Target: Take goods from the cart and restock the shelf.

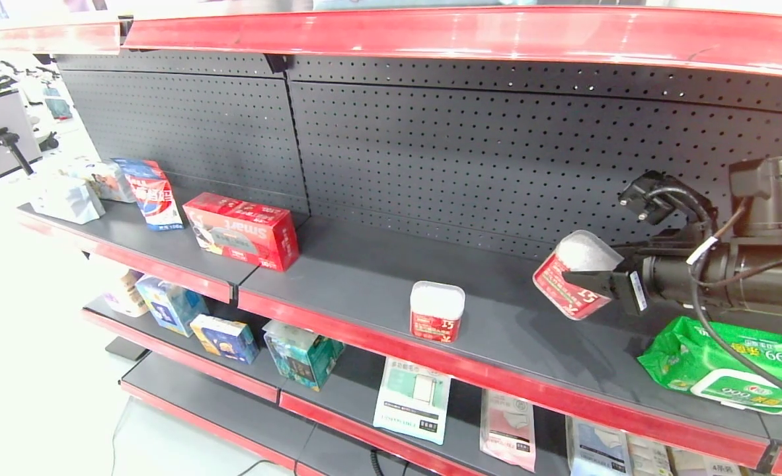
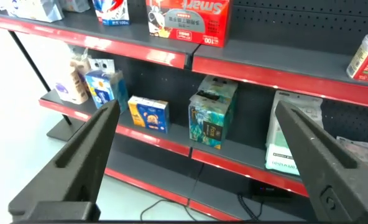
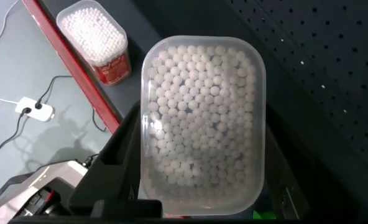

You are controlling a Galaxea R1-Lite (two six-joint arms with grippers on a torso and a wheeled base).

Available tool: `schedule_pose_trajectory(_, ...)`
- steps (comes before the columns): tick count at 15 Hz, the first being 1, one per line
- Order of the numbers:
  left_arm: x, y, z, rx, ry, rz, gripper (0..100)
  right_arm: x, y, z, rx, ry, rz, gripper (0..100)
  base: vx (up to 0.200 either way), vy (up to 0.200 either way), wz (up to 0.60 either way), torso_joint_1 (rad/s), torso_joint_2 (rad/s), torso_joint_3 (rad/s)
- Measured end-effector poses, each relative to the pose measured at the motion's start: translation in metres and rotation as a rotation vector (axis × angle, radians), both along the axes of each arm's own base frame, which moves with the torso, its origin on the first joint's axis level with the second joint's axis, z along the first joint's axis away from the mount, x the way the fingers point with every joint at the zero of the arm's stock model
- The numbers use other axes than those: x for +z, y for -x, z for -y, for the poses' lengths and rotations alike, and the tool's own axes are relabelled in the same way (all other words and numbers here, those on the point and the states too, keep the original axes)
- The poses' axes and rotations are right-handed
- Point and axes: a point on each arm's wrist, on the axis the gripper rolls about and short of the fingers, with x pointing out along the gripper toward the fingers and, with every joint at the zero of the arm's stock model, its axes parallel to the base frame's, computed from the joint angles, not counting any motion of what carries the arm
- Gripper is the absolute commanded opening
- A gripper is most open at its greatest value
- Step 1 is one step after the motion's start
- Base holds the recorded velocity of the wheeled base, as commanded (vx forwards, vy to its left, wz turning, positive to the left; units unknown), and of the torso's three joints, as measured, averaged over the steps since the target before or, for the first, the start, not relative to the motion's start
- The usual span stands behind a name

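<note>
My right gripper (image 1: pixel 595 281) is shut on a clear tub of white cotton swabs (image 1: pixel 572 271) with a red label, held tilted above the dark grey middle shelf (image 1: pixel 364 277). The held tub (image 3: pixel 199 124) shows from its lid end between the black fingers (image 3: pixel 109 168). A second, identical tub (image 1: pixel 437 311) stands upright on the shelf near its red front edge, to the left of the held one; in the right wrist view this second tub (image 3: pixel 94 40) lies beyond it. My left gripper (image 2: pixel 196 162) is open and holds nothing, facing the lower shelves.
On the middle shelf are a red box (image 1: pixel 242 230), a blue-and-red pouch (image 1: pixel 153 192) and white packs (image 1: pixel 67 198) at the left, and a green wipes pack (image 1: pixel 728 363) at the right. Lower shelves hold boxes (image 2: pixel 212 112) and hanging packets (image 1: pixel 414 400). A black pegboard (image 1: pixel 463 145) backs the shelf.
</note>
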Motion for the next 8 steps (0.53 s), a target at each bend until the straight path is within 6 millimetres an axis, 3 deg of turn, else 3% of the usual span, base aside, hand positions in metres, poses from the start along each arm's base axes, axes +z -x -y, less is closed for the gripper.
schedule_pose_trajectory(4, 0.0, 0.0, 0.0, 0.0, 0.0, 0.0, 100, -0.012, -0.031, -0.005, 0.048, 0.001, -0.023, 0, 0.0, 0.0, 0.0, 0.0, 0.0, 0.0)
schedule_pose_trajectory(8, 0.0, 0.0, 0.0, 0.0, 0.0, 0.0, 100, -0.027, -0.048, -0.007, 0.056, -0.018, -0.016, 0, 0.0, 0.0, 0.0, 0.0, 0.0, 0.0)
